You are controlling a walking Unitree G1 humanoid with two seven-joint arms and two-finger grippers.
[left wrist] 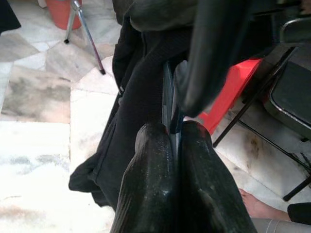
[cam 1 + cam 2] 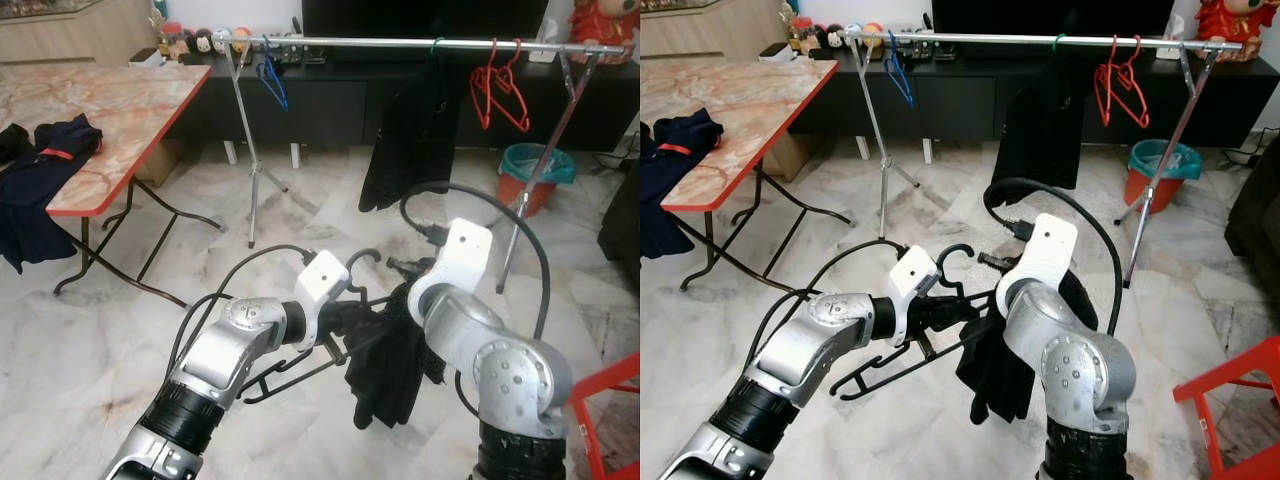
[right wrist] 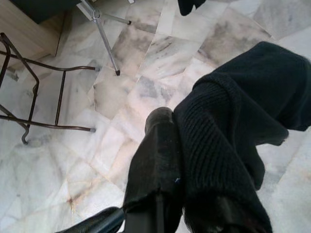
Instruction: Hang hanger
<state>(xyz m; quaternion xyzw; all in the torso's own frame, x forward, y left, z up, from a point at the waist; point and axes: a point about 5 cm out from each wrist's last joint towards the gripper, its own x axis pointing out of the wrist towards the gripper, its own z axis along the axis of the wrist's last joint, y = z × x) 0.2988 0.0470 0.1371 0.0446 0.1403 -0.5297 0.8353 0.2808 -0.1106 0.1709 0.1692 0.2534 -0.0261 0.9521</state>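
A black hanger [image 2: 290, 375] hangs low in front of me, its hook [image 2: 362, 262] pointing up, with a black knit garment [image 2: 395, 370] draped on it. My left gripper [image 1: 174, 128] is shut on the hanger's thin wire, as the left wrist view shows. My right gripper [image 3: 177, 121] is shut on the black garment, whose cloth covers one finger. The silver clothes rail [image 2: 400, 43] stands well beyond both arms, across the room.
On the rail hang a blue hanger [image 2: 272, 80], red hangers [image 2: 500, 90] and a dark garment [image 2: 410, 140]. A marble-topped table [image 2: 110, 100] with dark clothes [image 2: 45, 160] stands left. An orange bin [image 2: 535, 170] and a red stool [image 2: 610, 400] are right.
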